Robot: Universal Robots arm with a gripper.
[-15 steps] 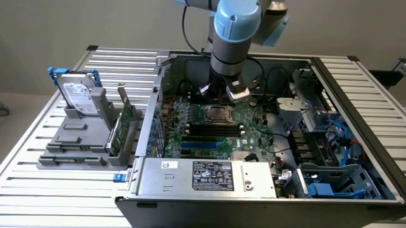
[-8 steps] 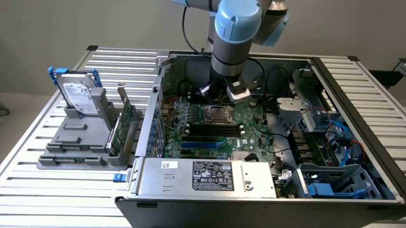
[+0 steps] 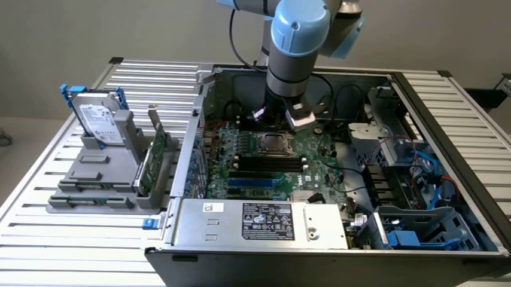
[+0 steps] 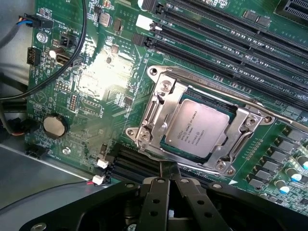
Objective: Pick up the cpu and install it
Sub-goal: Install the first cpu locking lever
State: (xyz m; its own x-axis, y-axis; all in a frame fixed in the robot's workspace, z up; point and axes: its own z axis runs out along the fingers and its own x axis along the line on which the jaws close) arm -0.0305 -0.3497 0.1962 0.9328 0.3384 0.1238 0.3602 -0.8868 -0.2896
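Two views of one moment in the cpu installation.

Exterior view: the arm (image 3: 297,36) reaches down from the upper middle of the frame into an open computer case (image 3: 447,179) lying on a slatted metal counter (image 3: 160,78). The gripper (image 3: 298,121) hangs low over the motherboard (image 3: 319,170), just above and to the right of the socket (image 3: 276,143) at the frame's centre. A pale square shows inside that socket, consistent with the cpu already seated there. At the exterior view's left, well apart from the case, a hard drive (image 3: 100,122) stands upright in a grey fixture (image 3: 92,179).

Wrist view: the cpu (image 4: 196,130) lies flat inside the socket, its dull silver top facing up, ringed by the metal frame (image 4: 154,103). Long memory slots (image 4: 231,38) run beside the socket, and a coin cell (image 4: 54,126) sits farther off on the board. The gripper (image 4: 168,169) has its two black fingers (image 4: 159,192) pressed together with nothing between them; the tips stand just beside the edge of the frame, and contact with it cannot be confirmed.

Progress, as a judgement: pickup and placement appear complete, since the chip rests in its seat and the gripper is empty. Whether the frame is latched down over the cpu cannot be told.
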